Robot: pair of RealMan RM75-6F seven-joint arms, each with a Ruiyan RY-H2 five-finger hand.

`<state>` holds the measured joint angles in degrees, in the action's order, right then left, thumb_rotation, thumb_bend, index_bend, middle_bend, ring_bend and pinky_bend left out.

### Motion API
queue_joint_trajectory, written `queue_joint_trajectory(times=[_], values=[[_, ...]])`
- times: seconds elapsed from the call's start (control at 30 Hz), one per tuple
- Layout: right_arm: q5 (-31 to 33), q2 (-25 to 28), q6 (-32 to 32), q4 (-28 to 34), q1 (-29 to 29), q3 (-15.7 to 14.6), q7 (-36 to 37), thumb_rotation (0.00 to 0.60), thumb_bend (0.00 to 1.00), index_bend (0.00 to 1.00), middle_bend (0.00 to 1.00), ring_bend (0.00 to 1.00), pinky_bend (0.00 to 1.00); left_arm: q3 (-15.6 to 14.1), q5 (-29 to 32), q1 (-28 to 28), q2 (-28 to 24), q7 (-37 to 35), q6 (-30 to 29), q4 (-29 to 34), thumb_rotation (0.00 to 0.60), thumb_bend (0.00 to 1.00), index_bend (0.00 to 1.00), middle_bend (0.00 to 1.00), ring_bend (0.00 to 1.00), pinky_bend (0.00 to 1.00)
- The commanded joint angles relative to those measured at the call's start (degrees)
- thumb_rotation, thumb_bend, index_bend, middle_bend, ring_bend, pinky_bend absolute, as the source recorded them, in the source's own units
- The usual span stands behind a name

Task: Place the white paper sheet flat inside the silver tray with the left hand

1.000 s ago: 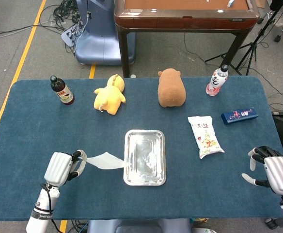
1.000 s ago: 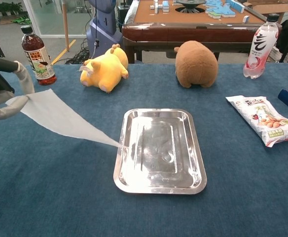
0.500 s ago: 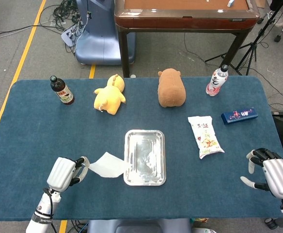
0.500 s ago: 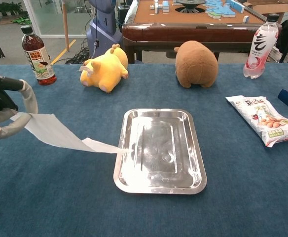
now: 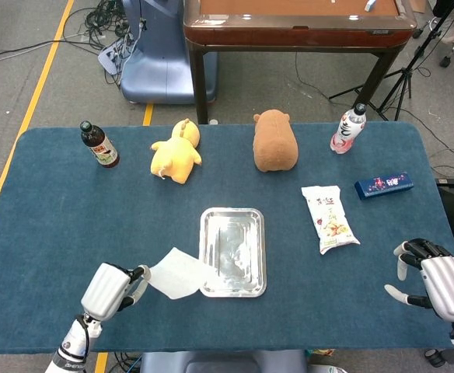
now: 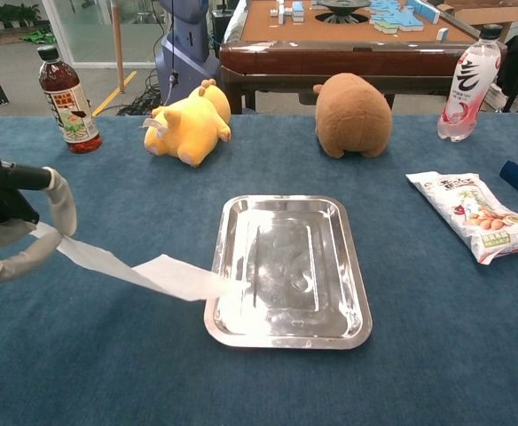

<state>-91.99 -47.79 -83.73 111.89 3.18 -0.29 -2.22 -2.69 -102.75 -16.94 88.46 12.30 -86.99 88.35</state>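
Left hand (image 5: 112, 289): lower left of head view; fingers (image 6: 62, 206) pinch one corner of the white paper sheet (image 5: 179, 273).
Paper: hangs from that pinch, slopes down to the right in chest view; far edge just over the left rim of the silver tray (image 5: 260, 233). Most of the sheet is outside the tray, above the desk (image 5: 48, 210).
Right hand (image 5: 437, 280): lower right of head view, fingers apart, holding nothing, well apart from the tray.
Step (judgement): carrying paper across to the tray; not yet flat inside.
Risk 1: sheet is limp, leading edge could catch on the rim and fold under if the hand goes on too low.
Risk 2: letting go now prob. leaves paper draped over the rim, half on the desk.
Risk 3: one-corner pinch means the sheet may twist or curl, so it lands creased.
Hidden: left hand cut off at left edge of chest view. Can't tell if the paper's tip touches the tray floor or hovers; shiny metal blurs that edge.
Others: yellow plush (image 5: 176, 151), brown plush (image 5: 274, 141), snack bag (image 5: 330, 218), all apart from the tray.
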Motion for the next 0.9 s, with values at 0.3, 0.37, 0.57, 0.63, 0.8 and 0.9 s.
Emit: queue_joint_trajectory(times=[0.3,0.37,0.57,0.63,0.8,0.9], values=[[-0.10,0.06,-0.19,-0.03,-0.08,0.09,0.24,0.600,0.10,0.68,0.41,0.26,0.36,-0.72,-8.26,-2.09,3.69,1.14,-2.33,-9.65,0.600,0.69,0.83,1.00,1.00,1.00],[0.01,0.07,-0.15,-0.08,-0.06,0.13,0.32,0.600,0.10,0.68,0.41,0.26,0.36,-0.54,-8.89,-2.37,4.27,1.19,-2.77,-10.71,0.600,0.69,0.83,1.00,1.00,1.00],[-0.14,0.14,-0.27,-0.03,-0.08,0.18,0.52,0.600,0.11,0.68,0.41,0.26,0.36,-0.70,-10.57,-2.83,5.29,1.20,-3.89,-11.44,0.600,0.69,0.83,1.00,1.00,1.00],[-0.53,0.26,-0.59,0.13,-0.20,0.14,0.60,0.600,0.11,0.68,0.41,0.26,0.36,-0.71,-11.30,-3.11,5.61,1.02,-4.37,-11.57,0.600,0.69,0.83,1.00,1.00,1.00],[-1.37,0.45,-1.37,0.36,-0.51,0.04,0.83,0.600,0.11,0.68,0.41,0.26,0.36,-0.90,-12.91,-3.72,6.20,0.43,-5.37,-12.40,0.600,0.69,0.83,1.00,1.00,1.00],[-1.33,0.47,-1.42,0.34,-0.51,0.10,0.85,0.600,0.11,0.68,0.41,0.26,0.36,-1.07,-14.00,-4.13,6.78,0.06,-6.04,-13.69,0.600,0.68,0.83,1.00,1.00,1.00]])
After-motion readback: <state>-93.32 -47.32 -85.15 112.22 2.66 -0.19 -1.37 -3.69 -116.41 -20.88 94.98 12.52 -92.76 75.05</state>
